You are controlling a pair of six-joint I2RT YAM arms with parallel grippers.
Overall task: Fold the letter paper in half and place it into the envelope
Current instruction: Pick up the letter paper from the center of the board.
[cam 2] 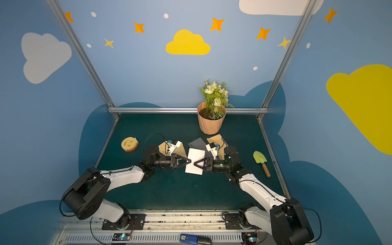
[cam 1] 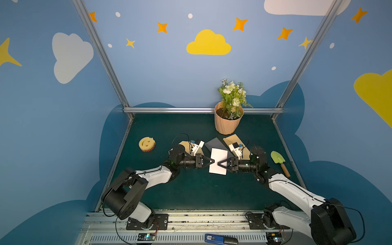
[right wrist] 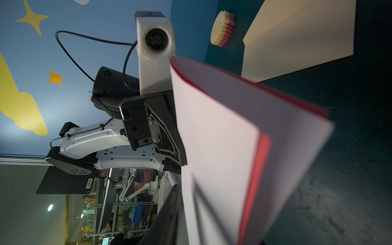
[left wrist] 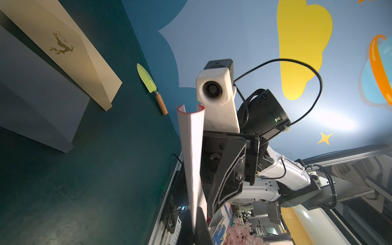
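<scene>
- left gripper (cam 1: 212, 163) clamped on one folded white letter paper (cam 1: 218, 153), held up between the two arms.
- right gripper (cam 1: 219, 163) at its other edge; can't tell if it grips.
- two beige envelopes flat behind: left envelope (right wrist: 297, 38), right envelope (left wrist: 63, 42).
- one sponge (cam 1: 146, 144), one trowel (cam 1: 277, 160).

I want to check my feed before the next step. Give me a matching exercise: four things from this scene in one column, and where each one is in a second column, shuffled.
Things
1. letter paper
2. smiley sponge
3. green trowel
4. flower pot

Places
A. near the right edge of the table
B. at the back, by the metal rail
C. folded, pinched in the left gripper
D. on the table's left side

Pairs: 1-C; 2-D; 3-A; 4-B
</scene>
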